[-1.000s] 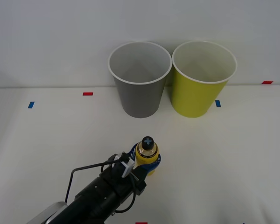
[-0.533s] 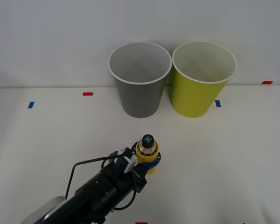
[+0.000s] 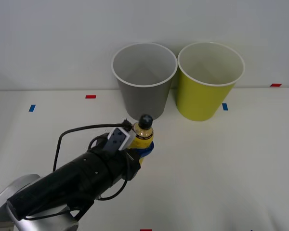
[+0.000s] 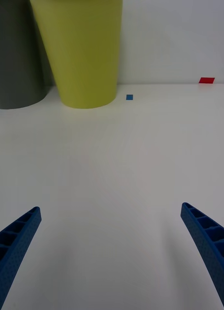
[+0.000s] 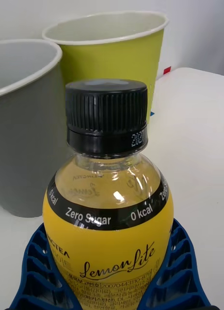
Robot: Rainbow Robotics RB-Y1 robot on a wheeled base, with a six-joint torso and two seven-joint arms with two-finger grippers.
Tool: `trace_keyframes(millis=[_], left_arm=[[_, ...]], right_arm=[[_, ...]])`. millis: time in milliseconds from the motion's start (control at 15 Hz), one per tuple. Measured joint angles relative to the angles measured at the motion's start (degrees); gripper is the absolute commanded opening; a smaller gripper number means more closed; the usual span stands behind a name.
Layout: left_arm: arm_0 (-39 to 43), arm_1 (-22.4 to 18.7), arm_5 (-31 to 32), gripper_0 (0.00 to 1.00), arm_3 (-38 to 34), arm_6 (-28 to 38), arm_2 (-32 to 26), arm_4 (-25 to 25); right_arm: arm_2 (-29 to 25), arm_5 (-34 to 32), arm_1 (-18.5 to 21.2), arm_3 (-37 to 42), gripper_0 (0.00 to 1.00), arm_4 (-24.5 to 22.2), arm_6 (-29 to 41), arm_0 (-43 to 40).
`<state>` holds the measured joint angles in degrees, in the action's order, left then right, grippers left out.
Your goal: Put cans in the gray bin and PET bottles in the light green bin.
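My left gripper is shut on the PET bottle, a small bottle with a yellow label and black cap, held upright above the table just in front of the gray bin. In the left wrist view the PET bottle sits between the blue fingers, with the gray bin and light green bin behind it. The light green bin stands right of the gray one. My right gripper is open above bare table, facing the light green bin.
Both bins stand side by side at the table's back edge against a white wall. Small red tape marks and blue tape marks dot the white tabletop. Open table lies to the right of the bottle.
My left gripper has lifted the bottle off the table and carried it forward toward the gray bin. The bins have not moved.
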<state>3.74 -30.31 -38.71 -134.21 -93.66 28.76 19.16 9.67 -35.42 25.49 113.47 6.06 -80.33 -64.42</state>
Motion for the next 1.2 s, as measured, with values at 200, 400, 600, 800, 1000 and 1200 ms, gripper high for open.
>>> trace_keyframes(millis=[200, 400, 600, 800, 1000, 1200], left_arm=[[-1.23, 0.41, -12.27, 0.0, -7.66, -0.48, -8.41, 6.93], [-5.25, 0.88, -23.94, 0.0, -11.63, -0.71, -15.45, 12.34], [-12.52, 2.39, -35.24, 0.0, -14.26, -0.97, -23.23, 17.22], [-20.15, 3.89, -38.31, 0.0, -14.81, -0.55, -27.14, 17.51], [-26.51, 4.56, -38.39, 0.0, -14.61, 2.69, -27.86, 15.54], [-31.31, 8.15, -38.39, 0.0, -12.22, 9.09, -27.58, 15.08]], right_arm=[[0.0, 0.0, 0.0, 0.0, 1.0, 0.0, 0.0, 0.0], [0.0, 0.0, 0.0, 0.0, 1.0, 0.0, 0.0, 0.0], [0.0, 0.0, 0.0, 0.0, 1.0, 0.0, 0.0, 0.0], [0.0, 0.0, 0.0, 0.0, 1.0, 0.0, 0.0, 0.0], [0.0, 0.0, 0.0, 0.0, 1.0, 0.0, 0.0, 0.0], [0.0, 0.0, 0.0, 0.0, 1.0, 0.0, 0.0, 0.0]])
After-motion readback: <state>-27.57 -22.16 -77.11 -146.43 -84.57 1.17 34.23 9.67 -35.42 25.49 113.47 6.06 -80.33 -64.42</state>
